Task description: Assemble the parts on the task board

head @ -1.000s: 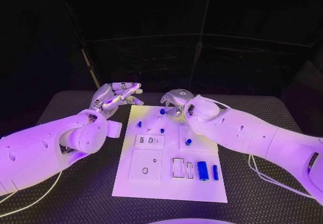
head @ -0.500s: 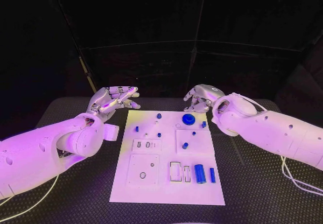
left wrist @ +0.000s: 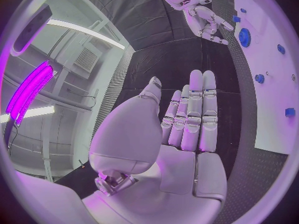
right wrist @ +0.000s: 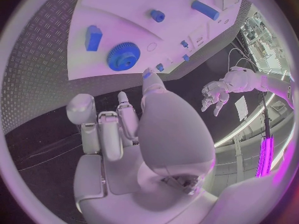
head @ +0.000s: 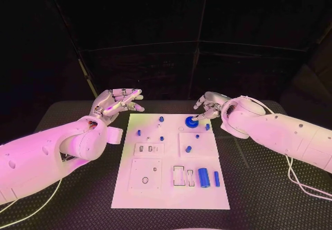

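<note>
The white task board [head: 169, 191] lies in the middle of the table. A blue gear [head: 192, 122] sits near its far right corner, also seen in the right wrist view [right wrist: 123, 56]. Small blue pegs [head: 161, 119] stand around it, with a small blue block [right wrist: 93, 37] beside the gear. A blue cylinder [head: 204, 177] and a thin blue bar [head: 216, 178] lie at the near right. My right hand [head: 207, 106] hovers just beyond the gear, fingers apart and holding nothing. My left hand [head: 117, 101] is raised off the board's far left corner, fingers straight and empty.
Several recessed slots [head: 181, 174] and plates [head: 148, 172] mark the board's near half. Dark ribbed table mat [head: 263, 191] surrounds the board on all sides. A white cable [head: 304, 184] trails under my right arm.
My right hand has drawn back to the right from over the board's far end, leaving the blue gear uncovered on the board. The left hand has barely moved.
</note>
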Controlling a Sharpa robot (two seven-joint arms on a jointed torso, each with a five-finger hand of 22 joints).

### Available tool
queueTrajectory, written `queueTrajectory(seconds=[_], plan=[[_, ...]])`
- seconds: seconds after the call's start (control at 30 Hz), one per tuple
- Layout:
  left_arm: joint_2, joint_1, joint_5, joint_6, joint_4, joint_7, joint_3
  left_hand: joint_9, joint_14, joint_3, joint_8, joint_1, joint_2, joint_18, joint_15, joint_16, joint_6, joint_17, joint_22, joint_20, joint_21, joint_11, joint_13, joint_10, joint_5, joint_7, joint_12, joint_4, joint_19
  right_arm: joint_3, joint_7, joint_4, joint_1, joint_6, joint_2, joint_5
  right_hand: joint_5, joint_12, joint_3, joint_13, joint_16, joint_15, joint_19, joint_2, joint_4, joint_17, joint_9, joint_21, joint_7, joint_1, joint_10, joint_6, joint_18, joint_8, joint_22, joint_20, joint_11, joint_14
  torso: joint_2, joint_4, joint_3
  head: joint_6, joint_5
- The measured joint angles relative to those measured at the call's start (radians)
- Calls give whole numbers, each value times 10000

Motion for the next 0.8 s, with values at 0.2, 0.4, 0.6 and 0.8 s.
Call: queueTrajectory(seconds=[0.2, 0.4, 0.6, 0.8], plan=[[38, -4, 0, 24, -46, -10, -1, 0, 0, 0, 0, 0, 0, -1, 0, 0, 0, -1, 0, 0, 0, 0, 0, 0, 0, 0, 0, 0, 0, -6, -151, -238, -9, 251, 232, -31, 56, 547, -5, 188, 56, 19, 19, 16, 107, -1, -2, 41, 19, 178, 207, -52, 1, 105, 50, 19, 28, -19, 19, 12, 12, -29, -41], [74, -5, 0, 51, -70, -16, -1, 0, 0, 0, 0, 0, 0, 0, 0, 0, 0, 8, 0, 0, 0, 0, 0, 0, 0, 0, 0, 0, 0, -11, -184, -300, -50, 410, 360, -149, 56, 880, -5, 187, 97, 71, 35, 157, 107, -2, -2, 82, 19, 311, 292, -52, 2, 223, 96, 35, 43, 1, 24, 13, 20, -76, -49], [86, -6, 0, 69, -91, -21, -1, 0, 0, 0, 0, 0, 0, -1, 0, 0, 0, 8, 0, 0, 0, 0, 0, 0, 0, 0, 0, 0, 0, -16, -196, -425, -84, 533, 441, -347, 56, 1070, 82, 186, 97, 71, 34, 279, 20, -3, -1, 120, -19, 433, 291, -14, 2, 337, 177, 35, 42, 1, 24, 19, 22, -113, -63], [93, -8, 0, 85, -112, -24, -1, 0, 0, 0, 0, 0, 0, -1, 0, -40, 0, 21, 0, 0, 0, 0, 0, 1, 0, 0, 0, 0, 0, -24, -201, -506, -137, 681, 480, -529, 91, 1108, 114, 186, 137, 70, 88, 372, -83, -3, 0, 158, -18, 525, 291, 59, 4, 389, 219, 51, 42, 1, 24, 25, 29, -164, -65]])
